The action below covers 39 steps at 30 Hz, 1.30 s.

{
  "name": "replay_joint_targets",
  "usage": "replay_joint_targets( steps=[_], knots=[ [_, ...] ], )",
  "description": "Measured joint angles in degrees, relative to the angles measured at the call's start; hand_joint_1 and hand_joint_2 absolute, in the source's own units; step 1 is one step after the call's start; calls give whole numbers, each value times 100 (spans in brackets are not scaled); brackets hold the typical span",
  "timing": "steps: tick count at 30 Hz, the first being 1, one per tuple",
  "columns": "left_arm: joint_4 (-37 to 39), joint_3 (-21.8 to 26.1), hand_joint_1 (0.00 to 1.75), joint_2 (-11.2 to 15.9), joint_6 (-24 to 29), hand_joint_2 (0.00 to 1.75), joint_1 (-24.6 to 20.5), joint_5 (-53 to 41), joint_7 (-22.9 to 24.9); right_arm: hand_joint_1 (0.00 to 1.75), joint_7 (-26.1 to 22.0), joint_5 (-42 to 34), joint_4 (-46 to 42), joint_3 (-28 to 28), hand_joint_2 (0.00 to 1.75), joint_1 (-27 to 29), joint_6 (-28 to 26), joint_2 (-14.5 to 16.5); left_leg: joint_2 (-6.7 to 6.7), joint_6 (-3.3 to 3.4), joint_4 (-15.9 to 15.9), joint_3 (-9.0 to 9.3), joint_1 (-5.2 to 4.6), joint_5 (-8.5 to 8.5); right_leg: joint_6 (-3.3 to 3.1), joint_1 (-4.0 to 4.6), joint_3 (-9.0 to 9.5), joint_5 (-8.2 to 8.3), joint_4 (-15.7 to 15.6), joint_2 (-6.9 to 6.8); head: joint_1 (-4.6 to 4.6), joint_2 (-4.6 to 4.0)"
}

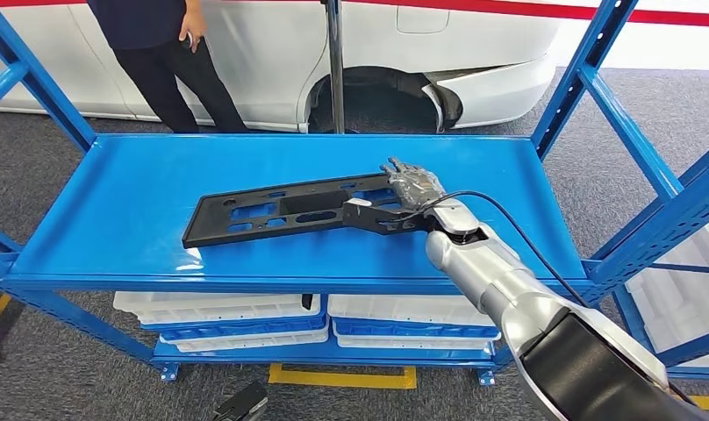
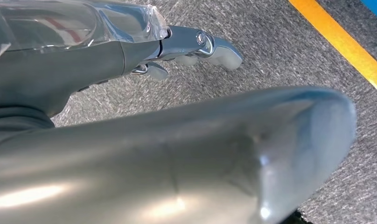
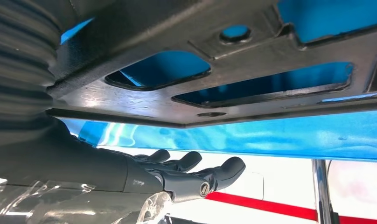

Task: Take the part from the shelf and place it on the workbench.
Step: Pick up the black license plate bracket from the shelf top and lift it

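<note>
A long flat black part (image 1: 281, 210) with several cut-outs lies on the top board of the blue shelf (image 1: 140, 184). My right hand (image 1: 412, 186) reaches in from the right and lies at the part's right end, its fingers stretched out toward the back of the shelf. In the right wrist view the part (image 3: 252, 79) runs close alongside the palm. The dark fingers (image 3: 196, 170) there are straight and apart, with nothing between them. My left hand (image 2: 191, 44) hangs over grey carpet and holds nothing.
Blue uprights (image 1: 597, 70) frame the shelf on both sides. White trays (image 1: 237, 316) sit on the lower level. Behind the shelf are a white car (image 1: 474, 53), a metal pole (image 1: 335, 61) and a person in dark clothes (image 1: 171, 53). A yellow line (image 1: 342, 377) marks the floor.
</note>
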Motion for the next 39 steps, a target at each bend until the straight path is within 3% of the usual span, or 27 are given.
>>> replay_joint_targets(
  steps=[16, 30, 39],
  knots=[
    [0, 101, 0, 0, 0, 0, 17, -62, 55, 0, 450, -56, 60, -146, 175, -27, 28, -331, -1, 0, 0, 21, -1, 0, 0, 0, 24, 0, -1, 0, 0, 0],
    [0, 105, 0, 0, -27, 0, 25, -67, 58, 0, 566, -18, 60, -160, 175, -19, 47, -498, -1, 0, -1, 38, 0, 0, 0, 1, 40, -2, -2, 0, 0, 0],
    [0, 108, 0, 0, -53, 0, 29, -64, 60, 0, 279, -8, 57, -201, 175, 4, 43, -508, -1, 0, -1, 45, 0, -1, 1, 1, 52, -1, -2, 0, 0, 0]
  ],
)
